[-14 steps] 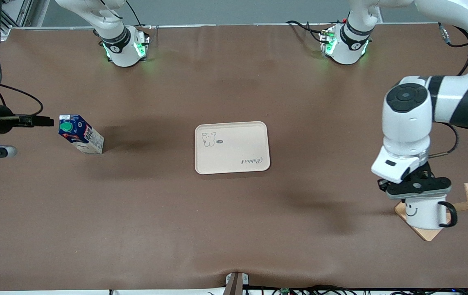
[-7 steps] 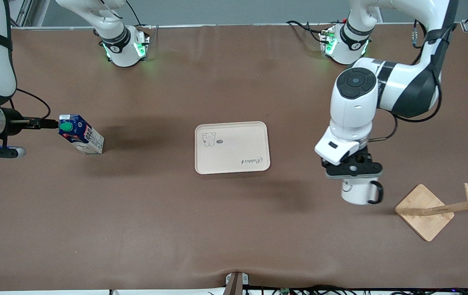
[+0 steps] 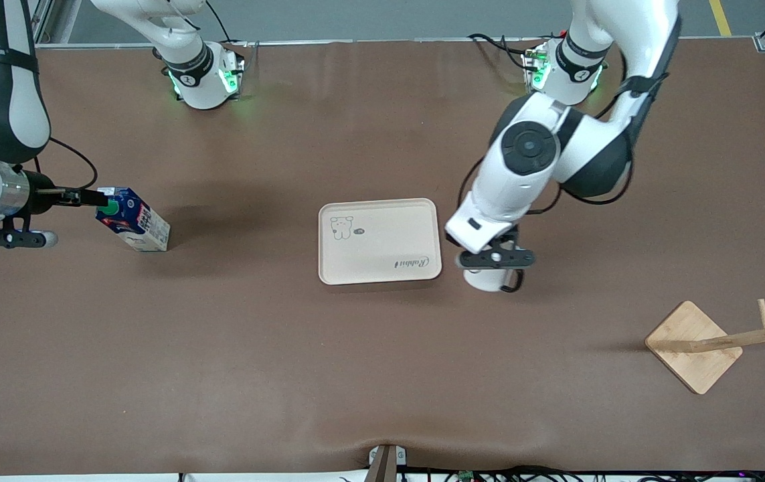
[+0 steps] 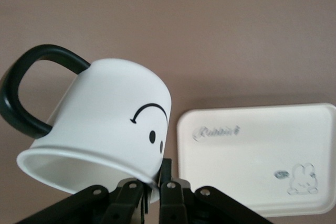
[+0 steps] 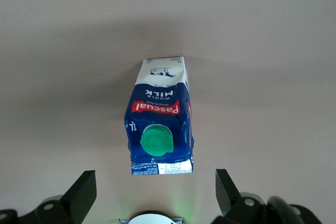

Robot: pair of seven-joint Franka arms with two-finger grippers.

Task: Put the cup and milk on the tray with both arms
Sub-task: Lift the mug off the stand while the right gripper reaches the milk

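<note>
My left gripper is shut on the rim of the white smiley cup and holds it in the air beside the tray's edge toward the left arm's end. In the left wrist view the cup hangs tilted from the gripper, with the cream tray beside it. The tray lies at the table's middle. The dark-blue milk carton with a green cap stands toward the right arm's end. My right gripper is open, above the carton's top and not yet over it. In the right wrist view the carton lies ahead of the open fingers.
A square wooden stand base with a leaning wooden peg post sits toward the left arm's end, nearer the front camera. The two arm bases glow green along the table's top edge.
My left gripper has carried the cup from the wooden stand across the table to the tray's edge. My right gripper has closed in on the milk carton's top.
</note>
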